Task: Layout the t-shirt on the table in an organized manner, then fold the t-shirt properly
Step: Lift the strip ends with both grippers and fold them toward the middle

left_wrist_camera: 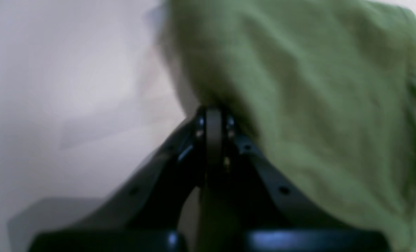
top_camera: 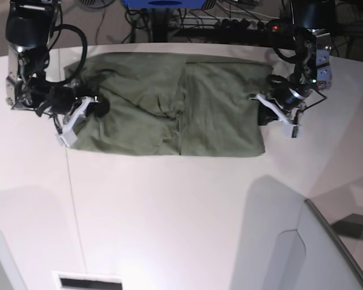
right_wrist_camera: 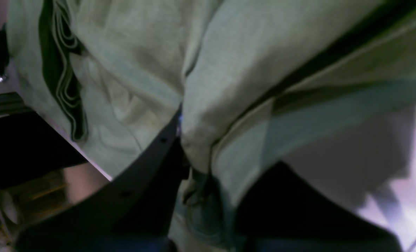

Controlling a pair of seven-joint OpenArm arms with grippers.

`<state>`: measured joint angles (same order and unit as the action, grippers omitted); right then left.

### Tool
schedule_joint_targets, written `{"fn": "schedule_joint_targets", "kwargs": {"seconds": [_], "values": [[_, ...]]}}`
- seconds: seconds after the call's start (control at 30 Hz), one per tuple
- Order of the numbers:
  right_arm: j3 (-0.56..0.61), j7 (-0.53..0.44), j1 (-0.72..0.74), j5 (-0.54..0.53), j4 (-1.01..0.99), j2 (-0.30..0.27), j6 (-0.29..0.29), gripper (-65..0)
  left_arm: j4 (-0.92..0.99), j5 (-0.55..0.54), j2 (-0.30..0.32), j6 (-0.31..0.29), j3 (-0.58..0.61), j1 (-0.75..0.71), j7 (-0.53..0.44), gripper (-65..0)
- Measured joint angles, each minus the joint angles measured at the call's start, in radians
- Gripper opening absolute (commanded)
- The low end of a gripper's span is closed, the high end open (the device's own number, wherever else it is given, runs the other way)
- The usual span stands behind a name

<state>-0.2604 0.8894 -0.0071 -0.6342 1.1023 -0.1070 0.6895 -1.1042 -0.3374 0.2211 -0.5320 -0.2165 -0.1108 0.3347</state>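
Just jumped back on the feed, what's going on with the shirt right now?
The t-shirt lies spread across the far part of the table, partly folded and still rumpled in the middle. Each arm is at one end of it. The left gripper is shut on the cloth's edge, and the right gripper has cloth bunched between its jaws at the opposite end. The fold is not finished.

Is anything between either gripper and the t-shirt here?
Nothing visible. The left gripper is shut on the t-shirt at one end, the right gripper pinches cloth at the other. Only the bare table surrounds it.
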Motion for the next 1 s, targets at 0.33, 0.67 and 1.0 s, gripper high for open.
{"fn": "schedule_joint_targets", "kwargs": {"seconds": [0.33, 0.67, 1.0], "values": [[0.044, 0.196, -0.093, 0.006, 0.402, 0.048, -0.232, -64.2, 0.019, 0.027, -0.052, 0.000, 0.070, 0.051, 0.002, -65.0], [0.246, 0.211, -0.097, -0.001, 0.489, 0.158, -0.451, -64.2, 0.023, 0.064, -0.088, 0.000, 0.142, 0.077, -0.002, -65.0], [0.352, 0.135, -0.059, -0.001, 0.486, 0.206, -0.578, -64.2, -0.006, 0.050, -0.087, -0.004, 0.132, 0.040, -0.006, -65.0]]}}
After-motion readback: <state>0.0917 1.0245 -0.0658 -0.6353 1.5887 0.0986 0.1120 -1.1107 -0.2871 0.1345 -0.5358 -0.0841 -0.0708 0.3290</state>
